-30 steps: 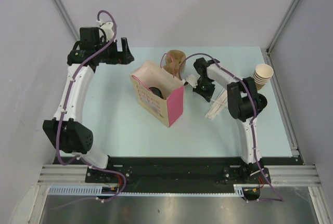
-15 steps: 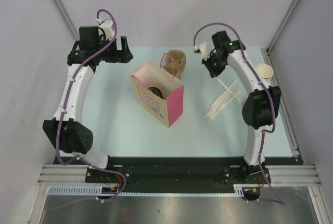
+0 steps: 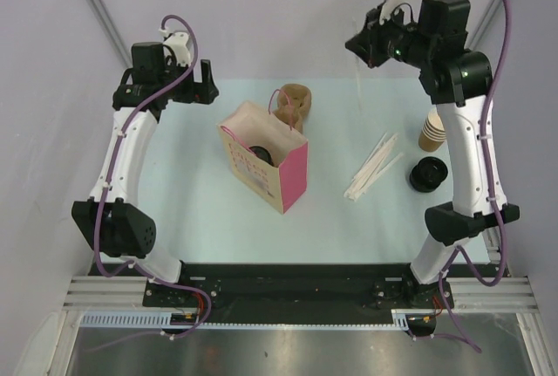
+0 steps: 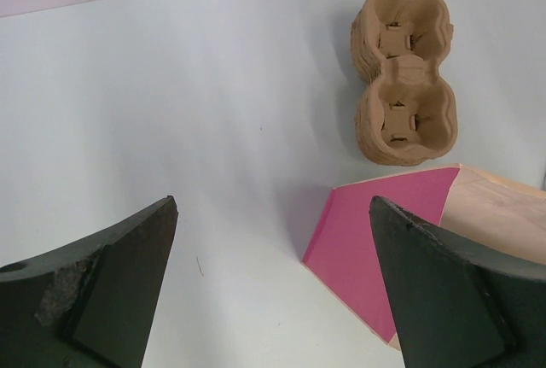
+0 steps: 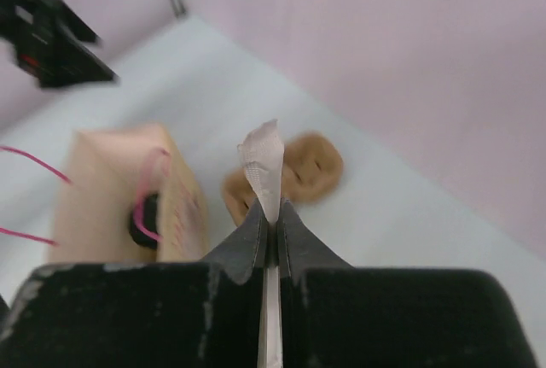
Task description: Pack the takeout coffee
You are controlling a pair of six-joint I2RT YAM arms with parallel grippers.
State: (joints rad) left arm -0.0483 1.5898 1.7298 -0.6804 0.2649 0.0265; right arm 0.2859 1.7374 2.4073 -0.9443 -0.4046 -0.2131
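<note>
The takeout coffee [image 3: 259, 154] already sits inside the pink paper bag [image 3: 295, 180]; the right jaws pinch a paper-wrapped stick [image 5: 263, 163], probably the last addition, while the left jaws gape empty.

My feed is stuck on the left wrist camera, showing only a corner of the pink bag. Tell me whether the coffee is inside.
Observer: From above, the coffee's black lid shows inside the open pink bag.
Operator: Report the right hand.
Observer: The right hand hangs high at the back, shut on a thin white strip.
Operator: Name what lies right of the bag.
Observer: A loose pile of white sticks, beside stacked beige cups.
</note>
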